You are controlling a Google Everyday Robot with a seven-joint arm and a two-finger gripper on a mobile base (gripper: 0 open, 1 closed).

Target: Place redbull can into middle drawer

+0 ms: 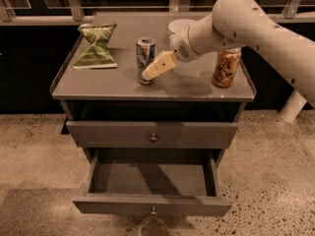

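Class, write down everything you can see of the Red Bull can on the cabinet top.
The redbull can is slim, tall and metal-looking, silver and blue with a silver top. It stands upright on the grey cabinet top, near the front edge. The gripper is low beside it, on its right as pictured. Whether they touch cannot be told.
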